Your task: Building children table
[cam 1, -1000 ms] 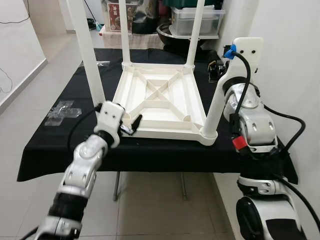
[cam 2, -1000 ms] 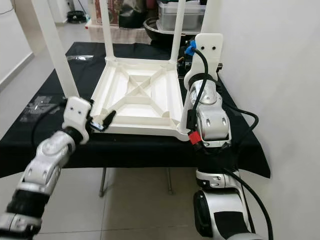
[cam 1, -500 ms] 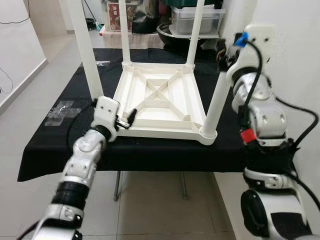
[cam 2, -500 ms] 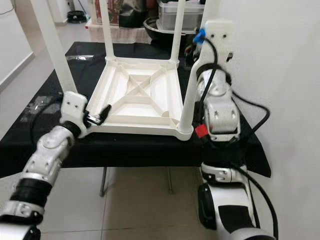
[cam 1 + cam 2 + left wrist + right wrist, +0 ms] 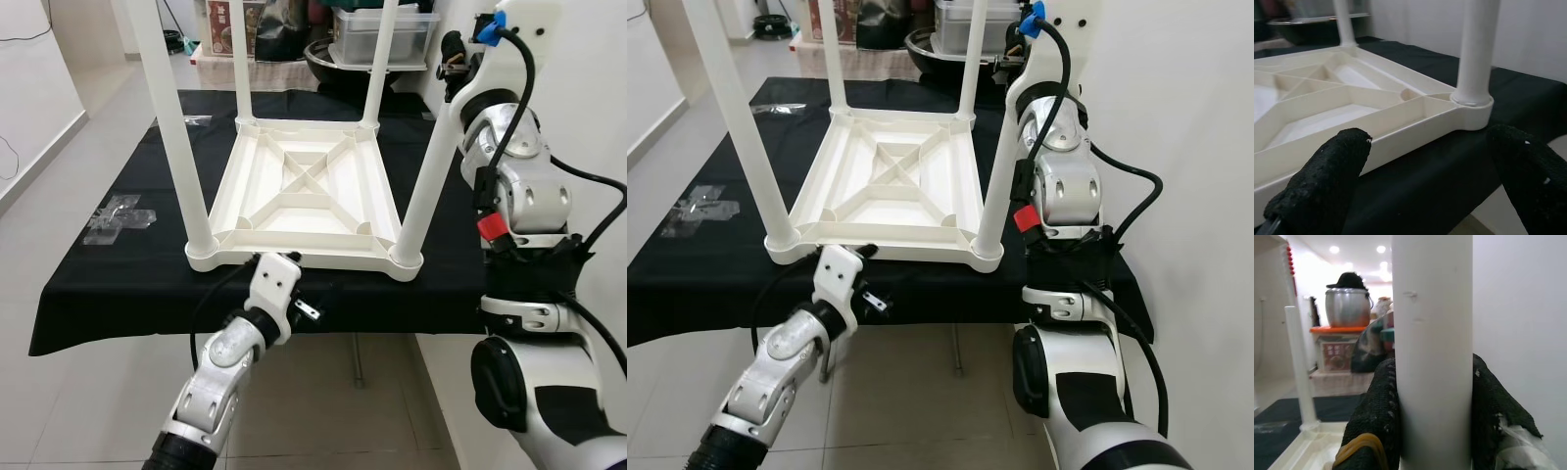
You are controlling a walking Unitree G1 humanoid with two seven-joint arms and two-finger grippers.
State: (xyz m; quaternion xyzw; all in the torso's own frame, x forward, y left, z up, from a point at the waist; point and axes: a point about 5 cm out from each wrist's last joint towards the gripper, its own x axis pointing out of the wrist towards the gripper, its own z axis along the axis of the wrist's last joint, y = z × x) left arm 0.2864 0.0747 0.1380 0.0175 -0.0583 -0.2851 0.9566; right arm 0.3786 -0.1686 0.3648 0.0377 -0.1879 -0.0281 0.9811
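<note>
The white children's table lies upside down on a black-clothed table, its legs pointing up. My right gripper is shut on the near-right leg, high up on it; in the right wrist view that leg stands between the black fingers. My left gripper hangs open in front of the cloth's front edge, a little higher than the white frame. In the left wrist view its fingertips are spread wide, facing the frame's rim and the foot of a leg.
Strips of clear tape lie on the cloth at the left. Behind the table stand a lidded clear box and a dark pot. A white wall runs close along the right. Tiled floor lies open at the near left.
My left gripper has come away from the near-left leg's base and moved right and back towards me, a little lower. My right gripper has slid higher up the near-right leg.
</note>
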